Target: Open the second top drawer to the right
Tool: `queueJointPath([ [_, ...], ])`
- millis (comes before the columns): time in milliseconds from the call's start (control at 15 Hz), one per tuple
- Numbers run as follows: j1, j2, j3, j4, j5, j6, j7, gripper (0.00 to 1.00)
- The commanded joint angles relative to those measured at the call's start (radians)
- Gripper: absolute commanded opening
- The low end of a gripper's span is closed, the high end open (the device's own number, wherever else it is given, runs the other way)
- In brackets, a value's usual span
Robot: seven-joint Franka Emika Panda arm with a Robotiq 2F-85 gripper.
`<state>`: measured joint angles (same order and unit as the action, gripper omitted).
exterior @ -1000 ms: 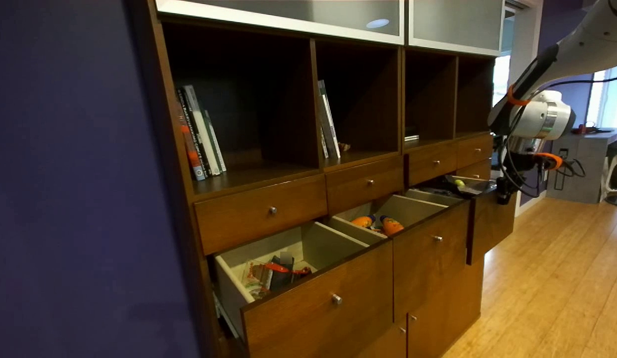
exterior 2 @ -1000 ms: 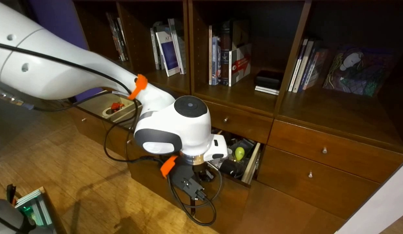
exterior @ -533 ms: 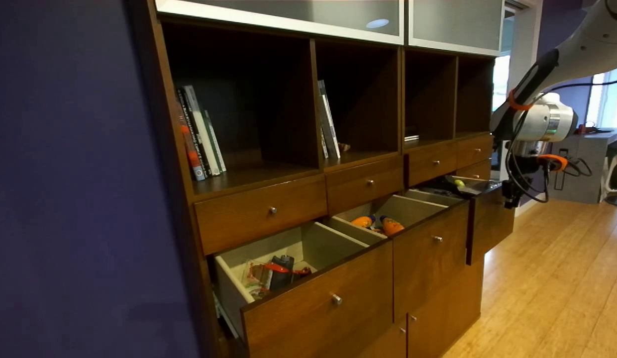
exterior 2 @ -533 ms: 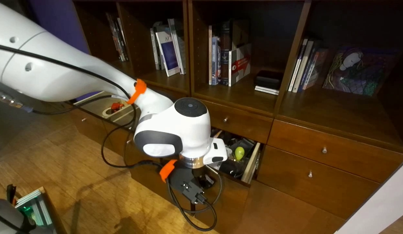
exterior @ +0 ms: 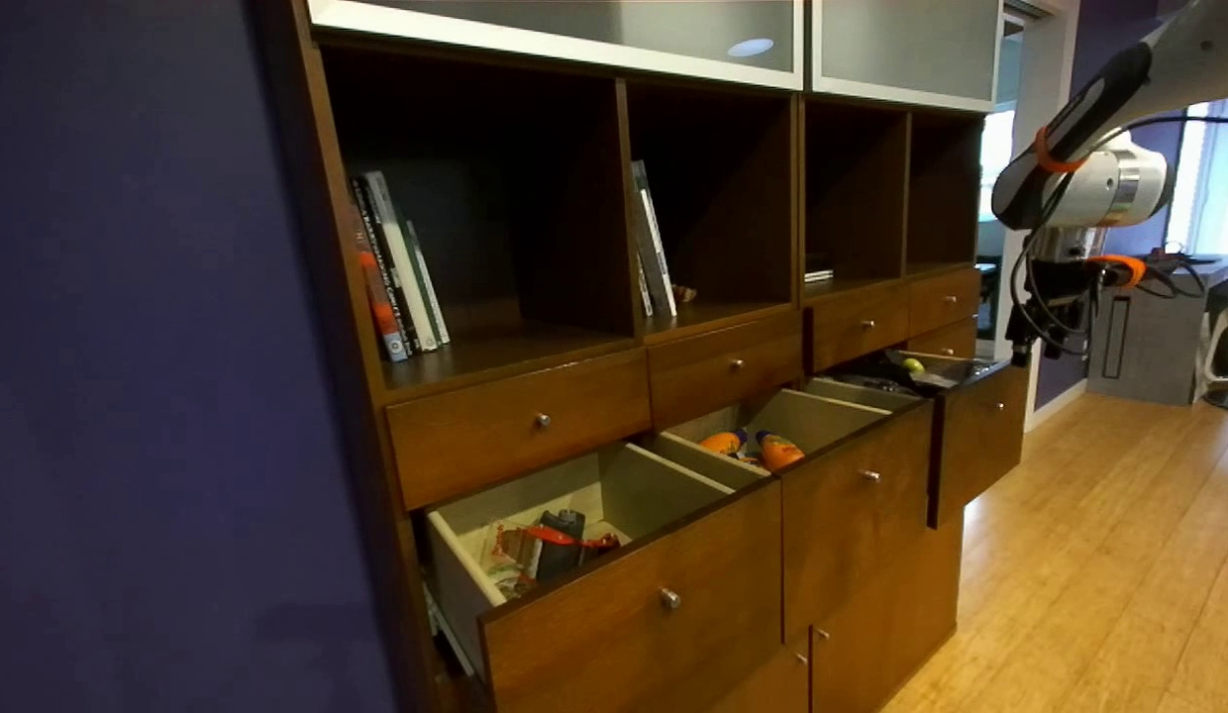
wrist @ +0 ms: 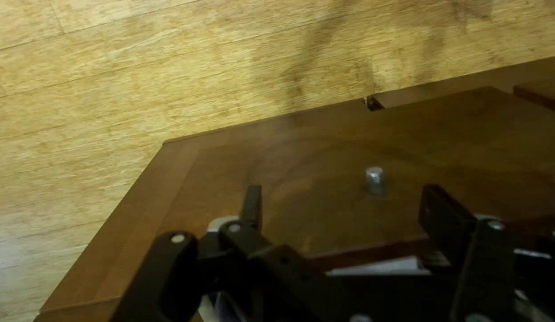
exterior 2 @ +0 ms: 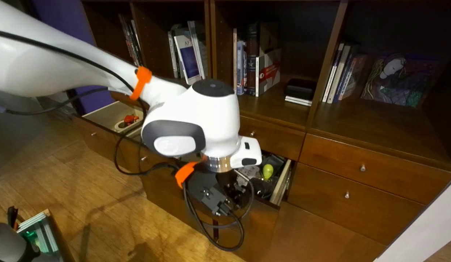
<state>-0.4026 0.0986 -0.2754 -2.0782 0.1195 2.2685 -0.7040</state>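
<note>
"Where's the second top drawer (exterior: 978, 444)?"
"Pulled out, beyond two larger-looking drawers (exterior: 854, 525) in an exterior view; one knob (wrist: 374, 176)."
"And the pincer (wrist: 343, 190)?"
"Near it, two fingers (wrist: 252, 206) spread apart."

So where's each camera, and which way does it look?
In an exterior view: by the purple wall, looking along the cabinet; arm at right.
In an exterior view: in front, looking down at shelves; arm from left.
Wrist view: on the arm, looking down at a knob; gripper shows.
Both exterior views share the rightmost open drawer.
</note>
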Motion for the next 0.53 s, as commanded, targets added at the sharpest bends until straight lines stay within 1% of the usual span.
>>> queueJointPath([
  [0, 0.056, -0.103, 0.012, 0.076, -0.007, -0.201, 0.131, 1.0],
  [67, 0.075, -0.126, 0.018, 0.098, -0.021, -0.248, 0.185, 1.0],
  [267, 0.135, -0.207, 0.047, 0.133, -0.07, -0.336, 0.369, 1.0],
  [333, 0.151, -0.229, 0.058, 0.138, -0.095, -0.352, 0.427, 1.0],
  [400, 0.164, -0.262, 0.072, 0.129, -0.12, -0.331, 0.519, 1.0],
  [467, 0.176, -0.29, 0.085, 0.122, -0.137, -0.327, 0.575, 1.0],
])
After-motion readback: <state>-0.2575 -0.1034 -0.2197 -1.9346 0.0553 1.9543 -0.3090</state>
